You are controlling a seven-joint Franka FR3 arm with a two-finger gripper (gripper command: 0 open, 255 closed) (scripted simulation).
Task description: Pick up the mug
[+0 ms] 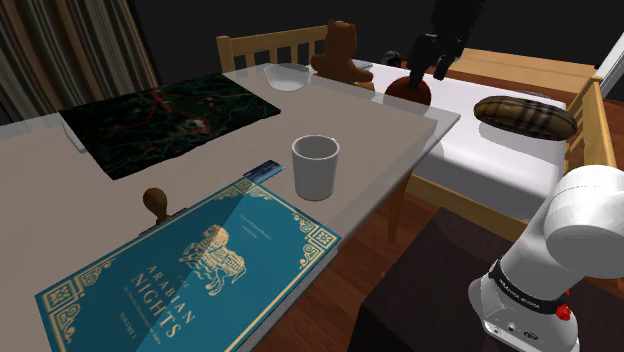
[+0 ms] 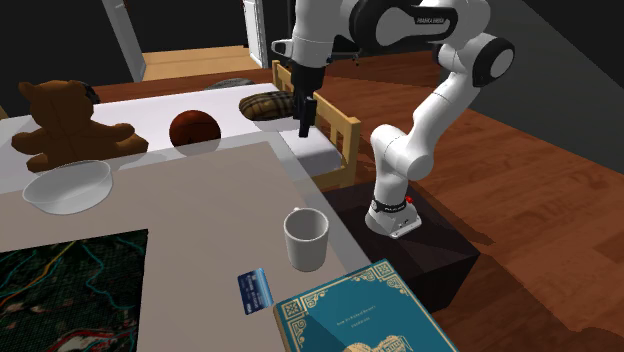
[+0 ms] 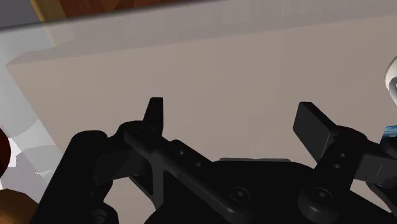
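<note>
A plain white mug (image 1: 316, 165) (image 2: 305, 238) stands upright on the grey table (image 1: 370, 130), near the edge that faces my base. Its handle is hidden from me. My black gripper (image 1: 425, 64) (image 2: 305, 122) hangs high in the air beyond the mug, over the table's far corner and above a brown ball (image 1: 408, 90). In the wrist view the gripper (image 3: 234, 121) is open, its fingers wide apart over bare tabletop with nothing between them. A pale curved sliver off to one side of the fingers looks like the mug (image 3: 392, 79).
A teal book (image 1: 190, 275), a small blue card (image 1: 263, 168) and a wooden knob (image 1: 157, 203) lie near the mug. Farther back are a dark mat (image 1: 165, 118), a clear bowl (image 1: 287, 77) and a teddy bear (image 1: 340, 52). A bed with a plaid pillow (image 1: 525, 113) adjoins the table.
</note>
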